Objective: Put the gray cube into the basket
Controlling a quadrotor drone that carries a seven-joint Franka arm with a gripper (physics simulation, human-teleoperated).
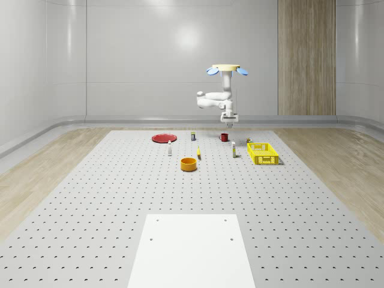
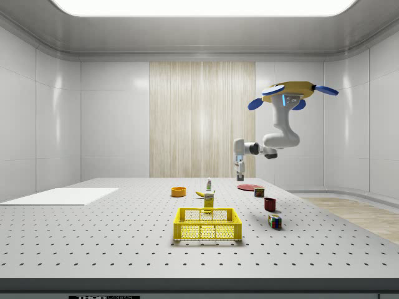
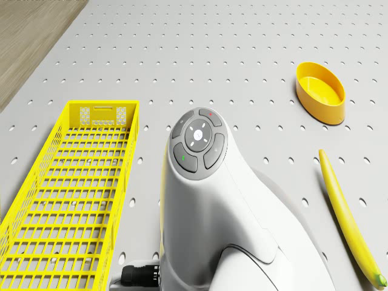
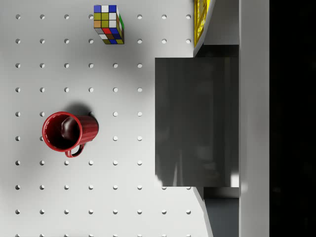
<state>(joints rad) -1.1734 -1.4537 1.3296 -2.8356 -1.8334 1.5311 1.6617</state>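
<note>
Carry step, judging by the layout. The drone [image 1: 227,69] hovered high above the desk [image 1: 90,198], beside the yellow basket [image 1: 263,153] and roughly over the red mug [image 4: 69,132]. The jaws hung below it, well clear of the desk. In the wrist view the gray cube [image 4: 196,121] sat close to the camera with the desk far below, so the jaws looked pinched on it. The basket edge was just past the cube there, with a Rubik's cube [image 4: 108,23] near it.

To do this well: translate level until the cube is centred over the basket floor, not its rim. Then descend inside the walls and release low so it won't bounce out. Keep height over the mug.
</note>
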